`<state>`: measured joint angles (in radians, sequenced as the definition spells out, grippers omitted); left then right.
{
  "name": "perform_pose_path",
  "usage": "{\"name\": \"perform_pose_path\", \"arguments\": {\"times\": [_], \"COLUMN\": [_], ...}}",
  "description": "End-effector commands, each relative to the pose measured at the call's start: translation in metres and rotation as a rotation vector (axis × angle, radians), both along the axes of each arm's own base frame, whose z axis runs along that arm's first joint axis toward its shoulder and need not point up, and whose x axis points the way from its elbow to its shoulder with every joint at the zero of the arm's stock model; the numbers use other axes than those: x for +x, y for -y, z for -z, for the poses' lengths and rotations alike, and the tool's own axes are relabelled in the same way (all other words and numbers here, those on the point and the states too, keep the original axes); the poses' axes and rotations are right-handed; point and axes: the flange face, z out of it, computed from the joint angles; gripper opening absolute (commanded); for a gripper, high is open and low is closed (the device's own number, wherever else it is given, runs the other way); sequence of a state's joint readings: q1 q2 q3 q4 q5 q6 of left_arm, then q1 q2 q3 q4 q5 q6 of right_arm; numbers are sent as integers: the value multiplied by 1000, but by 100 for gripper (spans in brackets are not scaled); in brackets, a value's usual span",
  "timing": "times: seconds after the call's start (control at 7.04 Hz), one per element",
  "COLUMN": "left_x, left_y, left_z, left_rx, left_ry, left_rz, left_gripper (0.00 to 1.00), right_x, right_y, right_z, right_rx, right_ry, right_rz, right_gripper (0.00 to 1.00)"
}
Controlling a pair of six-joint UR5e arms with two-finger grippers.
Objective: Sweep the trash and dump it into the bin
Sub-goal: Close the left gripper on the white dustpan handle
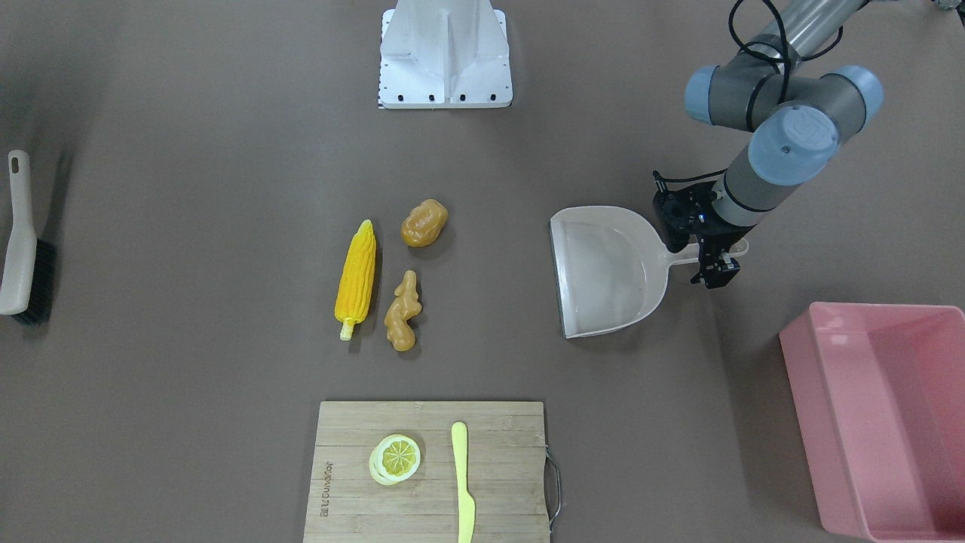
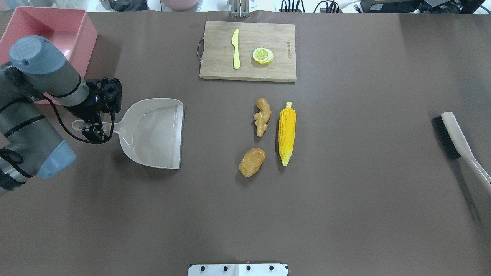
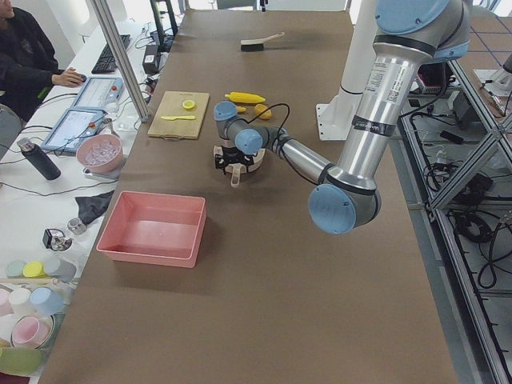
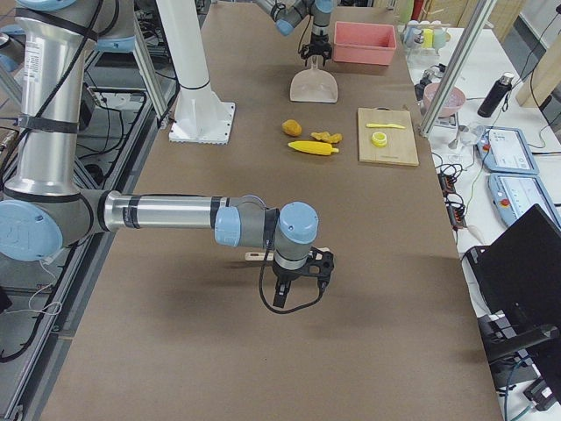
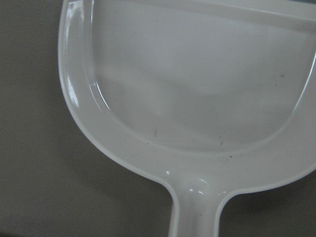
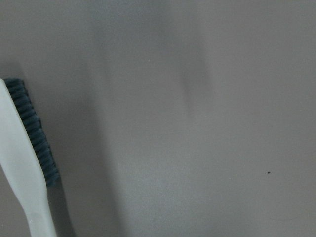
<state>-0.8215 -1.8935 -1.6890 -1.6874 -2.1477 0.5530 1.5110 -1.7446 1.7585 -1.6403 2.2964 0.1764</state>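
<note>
The trash lies mid-table: a yellow corn cob (image 1: 356,280) (image 2: 287,132), a tan potato-like lump (image 1: 424,223) (image 2: 252,162) and a knobbly ginger-like root (image 1: 403,311) (image 2: 262,116). A beige dustpan (image 1: 607,271) (image 2: 153,132) (image 5: 197,89) rests flat beside them. My left gripper (image 1: 712,260) (image 2: 95,126) hangs over its handle, open, a finger on each side. The pink bin (image 1: 810,407) (image 2: 46,27) stands beyond that arm. My right gripper (image 4: 294,294) hovers over the brush (image 2: 456,138) (image 6: 24,168); it is open.
A wooden cutting board (image 1: 497,490) (image 2: 280,38) at the far edge carries a lemon slice (image 1: 396,458) and a pale yellow knife (image 1: 462,483). The robot's white base (image 1: 445,53) sits at the near edge. A person sits at a side desk (image 3: 32,64).
</note>
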Motion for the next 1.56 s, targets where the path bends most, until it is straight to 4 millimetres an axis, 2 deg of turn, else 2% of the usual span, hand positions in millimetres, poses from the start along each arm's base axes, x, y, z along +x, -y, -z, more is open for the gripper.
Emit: {"name": "perform_pose_path", "arguments": {"times": [0.0,0.28,0.57,1.14,1.42], "left_x": [17,17,16,12,5], "left_y": [-12,-13,-10,-5,-5], "left_z": [-1,-3,-17,-25,-33], "left_rx": [2,3,58,98,106], "left_ry": [2,3,40,47,50], "left_rz": [-35,-39,-71,-115,-123], "left_gripper": [97,97,97,93,77], "right_x": [0,0,0,-1,-1], "right_y": [0,-1,-1,7,10], "right_z": [-2,-2,-2,4,7], "right_rx": [-4,-4,-4,9,16], "right_ry": [0,0,0,2,2], "right_rz": [0,0,0,0,0], "right_gripper": [100,100,100,100,100]}}
